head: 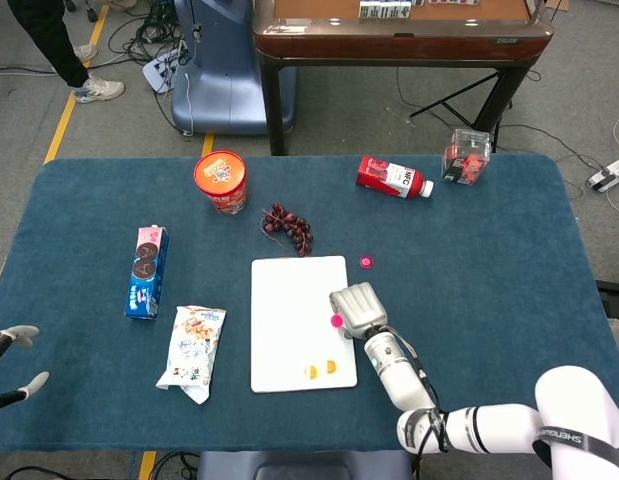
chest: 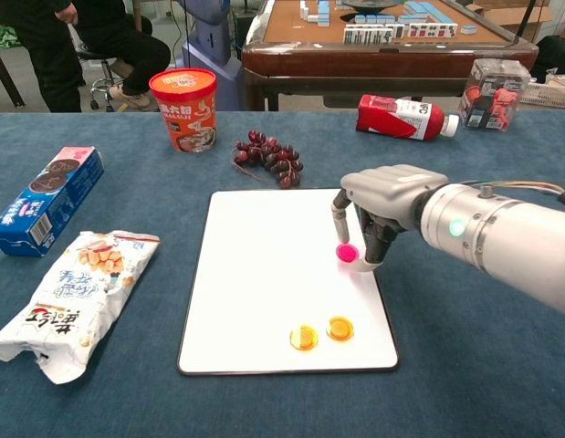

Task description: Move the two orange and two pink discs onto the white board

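Holding a pink disc (chest: 346,252) between its fingers (chest: 340,222), the right hand (chest: 378,208) hangs over the right edge of the white board (chest: 264,274); disc looks just above the board, contact unclear. Two orange discs (chest: 320,333) lie side by side on the board near its front right corner. Second pink disc (head: 366,262) sits on the desk (head: 489,260), off the board beyond its far right corner. Left hand (head: 9,375) well left of the board, fingers apart, holding nothing. Risk: release this near the edge may let the disc roll or slide off onto the desk.
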`<state>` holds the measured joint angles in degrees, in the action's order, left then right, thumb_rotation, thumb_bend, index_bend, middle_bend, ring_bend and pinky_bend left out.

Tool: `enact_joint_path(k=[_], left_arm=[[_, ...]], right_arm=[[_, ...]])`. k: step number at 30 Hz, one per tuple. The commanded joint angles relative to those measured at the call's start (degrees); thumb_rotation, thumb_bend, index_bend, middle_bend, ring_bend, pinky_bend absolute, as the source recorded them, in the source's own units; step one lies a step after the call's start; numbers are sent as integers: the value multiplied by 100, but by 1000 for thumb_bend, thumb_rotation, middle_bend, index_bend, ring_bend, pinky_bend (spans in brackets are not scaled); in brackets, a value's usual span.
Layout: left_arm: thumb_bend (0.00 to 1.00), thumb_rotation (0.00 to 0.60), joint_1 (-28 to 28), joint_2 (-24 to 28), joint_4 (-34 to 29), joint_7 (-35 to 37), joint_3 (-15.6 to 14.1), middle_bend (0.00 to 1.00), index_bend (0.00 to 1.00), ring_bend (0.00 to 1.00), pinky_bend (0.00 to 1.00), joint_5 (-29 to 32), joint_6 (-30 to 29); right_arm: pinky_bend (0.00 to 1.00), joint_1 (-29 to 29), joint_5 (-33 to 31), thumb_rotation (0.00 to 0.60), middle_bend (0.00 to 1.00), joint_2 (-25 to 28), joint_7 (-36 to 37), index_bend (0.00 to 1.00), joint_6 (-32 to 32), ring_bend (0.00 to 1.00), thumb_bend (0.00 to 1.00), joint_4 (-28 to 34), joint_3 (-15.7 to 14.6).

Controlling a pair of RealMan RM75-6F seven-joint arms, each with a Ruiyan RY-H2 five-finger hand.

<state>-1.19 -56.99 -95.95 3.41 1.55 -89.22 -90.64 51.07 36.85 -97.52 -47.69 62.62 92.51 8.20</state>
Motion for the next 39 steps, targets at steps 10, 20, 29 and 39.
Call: enact_joint_path(k=[10,20,29,39], left_arm=[[73,600,3,5,-9,-14,-13,469,423,376,561,-35,-5],[73,600,8,12,-13,-6,-11,469,423,376,561,-35,-14],[73,600,-4,-11,-15,-70,-30,469,423,376,561,-64,14],[73,600,-8,-25,-16,-102,-32,469,423,376,561,-55,29]], right_arm=[[1000,127,251,600,1000,-351,163,410,5,1000,95,-417,146],[1000,32,558,600,1000,-312,446,296,0,1000,2,-587,172],[1000,-87,555,600,1000,133,176,304,401,1000,193,-313,287],[1000,-61,46,600,1000,348,-64,305,443,1000,225,-603,560]])
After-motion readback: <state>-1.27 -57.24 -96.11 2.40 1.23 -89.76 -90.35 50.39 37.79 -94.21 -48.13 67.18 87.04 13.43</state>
